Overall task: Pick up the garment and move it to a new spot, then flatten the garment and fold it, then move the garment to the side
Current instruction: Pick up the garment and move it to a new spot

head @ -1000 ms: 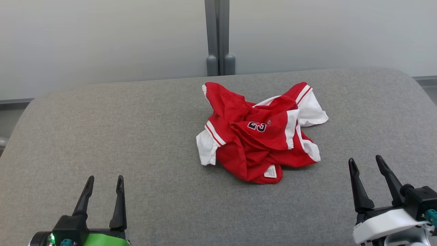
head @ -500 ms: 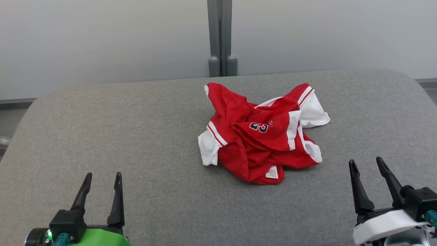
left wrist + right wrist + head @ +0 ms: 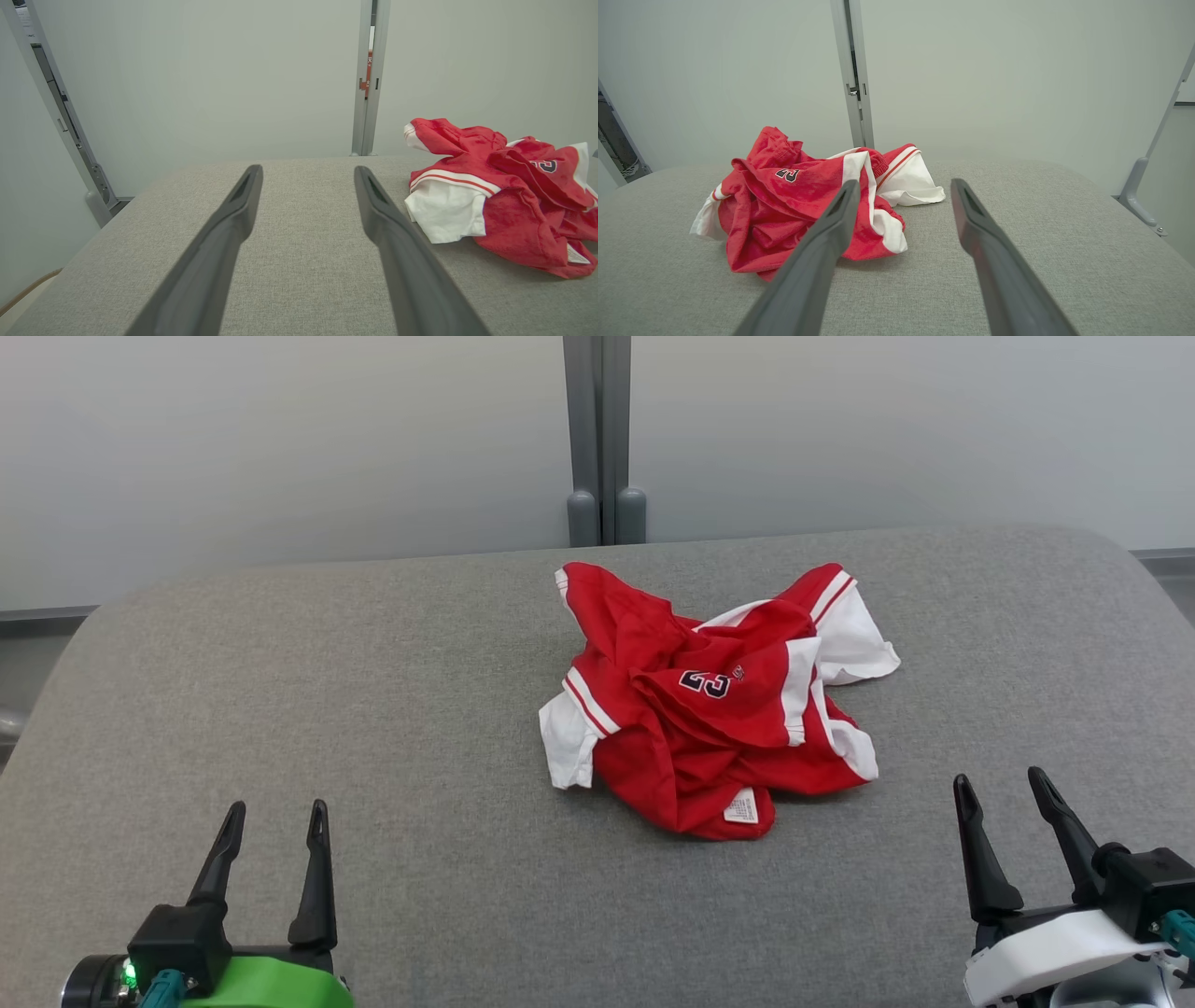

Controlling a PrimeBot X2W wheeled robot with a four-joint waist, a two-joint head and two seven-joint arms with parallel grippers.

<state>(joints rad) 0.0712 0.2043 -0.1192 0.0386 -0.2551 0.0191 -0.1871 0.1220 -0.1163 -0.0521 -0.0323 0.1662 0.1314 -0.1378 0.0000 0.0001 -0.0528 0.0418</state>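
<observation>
A red and white garment point(image 3: 714, 700) with a dark number print lies crumpled in a heap on the grey padded table point(image 3: 373, 691), a little right of centre. My left gripper point(image 3: 275, 810) stands open at the lower left, well apart from the cloth, with nothing between its fingers. My right gripper point(image 3: 999, 780) is open too, at the lower right, just beyond the heap's near right corner. The left wrist view has the garment point(image 3: 504, 196) at its right, past the open left gripper point(image 3: 308, 170). In the right wrist view the garment point(image 3: 794, 205) lies left of and behind the open right gripper point(image 3: 903, 184).
A pale wall with a grey vertical post point(image 3: 602, 439) rises right behind the table's far edge. The table's corners are rounded, with a drop-off at left and right. A slanted grey frame leg point(image 3: 70, 126) stands off the table's left side, another frame leg point(image 3: 1153, 186) off the right.
My left gripper has barely moved. The garment and the right gripper have not moved; the camera shifted a little.
</observation>
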